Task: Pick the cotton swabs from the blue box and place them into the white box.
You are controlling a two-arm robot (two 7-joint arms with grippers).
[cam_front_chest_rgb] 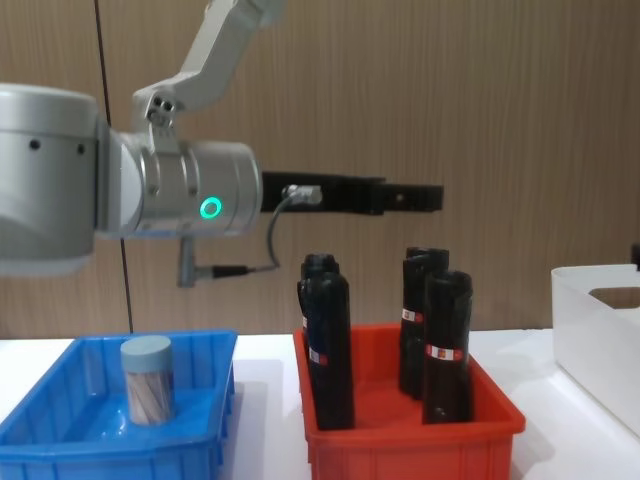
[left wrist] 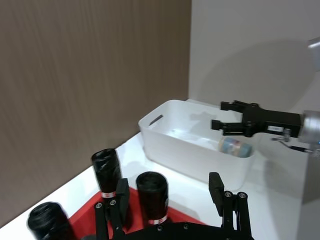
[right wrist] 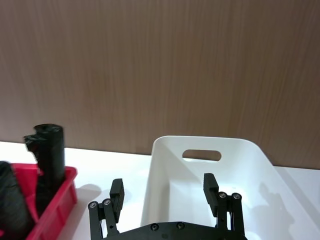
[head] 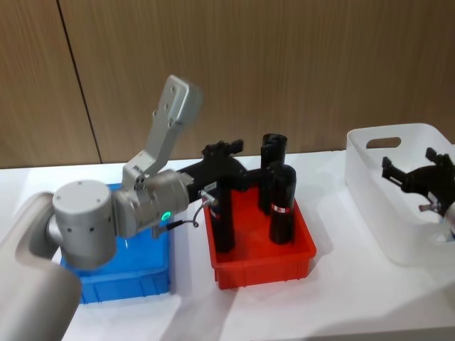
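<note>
One cotton swab jar (cam_front_chest_rgb: 147, 380), clear with a grey-blue lid, stands upright in the blue box (cam_front_chest_rgb: 60, 430) at the left. The blue box (head: 142, 284) lies partly under my left arm. Another cotton swab jar (left wrist: 235, 146) lies on its side inside the white box (left wrist: 165, 132). My left gripper (cam_front_chest_rgb: 425, 197) hovers open and empty high above the red bin, its fingers (left wrist: 111, 212) spread wide. My right gripper (head: 416, 176) hangs open and empty over the white box (head: 370, 177), above the lying jar. From the right wrist, the white box (right wrist: 165, 165) shows beyond that gripper (right wrist: 167, 197).
A red bin (head: 298, 266) between the two boxes holds four tall black cylinders (head: 281, 202) with red-white labels, reaching up near my left gripper (head: 226, 150). A brown wood wall stands behind the white table (head: 355, 305). Bare table lies in front of the bins.
</note>
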